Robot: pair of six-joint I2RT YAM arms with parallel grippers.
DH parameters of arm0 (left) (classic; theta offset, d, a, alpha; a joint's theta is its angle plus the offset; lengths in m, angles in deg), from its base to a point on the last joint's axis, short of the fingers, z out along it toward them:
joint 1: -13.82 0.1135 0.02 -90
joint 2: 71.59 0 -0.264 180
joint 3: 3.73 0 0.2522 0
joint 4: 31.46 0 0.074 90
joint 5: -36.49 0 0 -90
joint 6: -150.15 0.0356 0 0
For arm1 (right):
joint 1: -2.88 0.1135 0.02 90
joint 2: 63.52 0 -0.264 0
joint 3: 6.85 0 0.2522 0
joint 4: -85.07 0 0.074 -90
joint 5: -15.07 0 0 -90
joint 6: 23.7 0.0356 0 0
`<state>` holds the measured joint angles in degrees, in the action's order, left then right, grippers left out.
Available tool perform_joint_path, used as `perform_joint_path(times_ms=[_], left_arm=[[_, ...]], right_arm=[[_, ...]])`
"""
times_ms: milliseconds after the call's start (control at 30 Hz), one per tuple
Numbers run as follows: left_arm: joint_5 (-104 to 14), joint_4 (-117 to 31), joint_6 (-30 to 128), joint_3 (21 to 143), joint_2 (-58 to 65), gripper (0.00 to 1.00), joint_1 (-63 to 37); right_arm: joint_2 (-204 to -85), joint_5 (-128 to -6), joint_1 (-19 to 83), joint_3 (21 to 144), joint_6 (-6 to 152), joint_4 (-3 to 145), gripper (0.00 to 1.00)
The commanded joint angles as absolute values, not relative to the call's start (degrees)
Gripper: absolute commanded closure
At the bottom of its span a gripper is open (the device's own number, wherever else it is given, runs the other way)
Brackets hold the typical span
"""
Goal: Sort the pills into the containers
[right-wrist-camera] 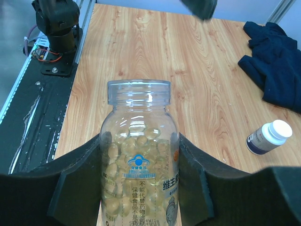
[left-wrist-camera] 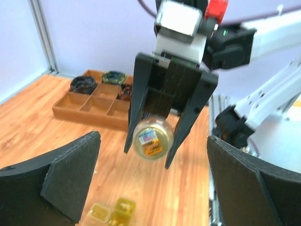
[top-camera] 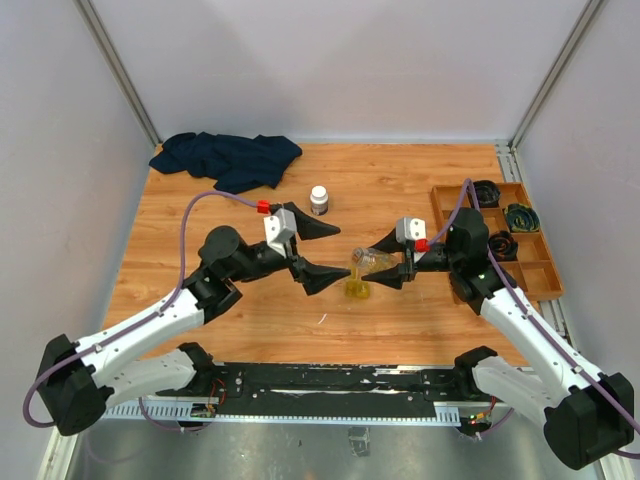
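My right gripper (top-camera: 386, 263) is shut on a clear capped pill bottle (right-wrist-camera: 139, 155) full of pale yellow capsules (right-wrist-camera: 141, 139), held on its side above the table. In the left wrist view the bottle's (left-wrist-camera: 151, 138) round end faces the camera between the right fingers (left-wrist-camera: 140, 103). A flat translucent yellow case (top-camera: 357, 289) with square compartments lies on the wood just below the bottle, low in the left wrist view (left-wrist-camera: 111, 214). My left gripper (top-camera: 343, 257) stands wide open a little left of the bottle, its fingers (left-wrist-camera: 70, 179) apart and nothing between them.
A white-capped bottle (top-camera: 319, 199) stands behind the grippers, also in the right wrist view (right-wrist-camera: 268, 137). A dark blue cloth (top-camera: 228, 158) lies at the back left. A brown wooden compartment tray (top-camera: 543, 283) with dark coiled items sits at the right edge.
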<state>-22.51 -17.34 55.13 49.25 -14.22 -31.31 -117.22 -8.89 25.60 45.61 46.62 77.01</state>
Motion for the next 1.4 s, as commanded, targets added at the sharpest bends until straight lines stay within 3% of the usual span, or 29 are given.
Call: perform_joint_path(times_ms=[0, 167, 367, 733, 867, 1000, 1367], left_arm=[[-26.2, -10.2, 38.9, 48.1, -16.8, 0.01, -31.0], [-31.9, -6.6, 28.6, 43.6, -18.8, 0.06, -32.1], [-55.3, -21.2, 35.7, 47.4, -20.2, 0.08, -43.1], [-59.1, -27.7, 36.1, 54.5, -12.9, 0.14, -45.9], [-58.4, -29.0, 36.2, 56.1, -11.1, 0.2, -46.1], [-56.5, -29.1, 35.9, 56.8, -10.0, 0.33, -46.2], [-54.2, -31.4, 36.0, 57.9, -8.6, 0.41, -46.3]], right_arm=[[-116.7, -7.3, 25.4, 46.6, 47.1, 77.8, 0.99], [-116.7, -7.5, 25.4, 46.5, 47.1, 77.8, 0.99], [-117.0, -7.5, 25.4, 46.5, 47.1, 77.8, 0.99], [-117.1, -7.7, 25.4, 46.5, 46.9, 77.8, 0.99], [-117.1, -7.7, 25.4, 46.5, 46.9, 77.7, 0.99], [-117.0, -7.7, 25.4, 46.5, 47.0, 77.7, 0.99], [-117.0, -7.6, 25.4, 46.5, 46.9, 77.7, 0.99]])
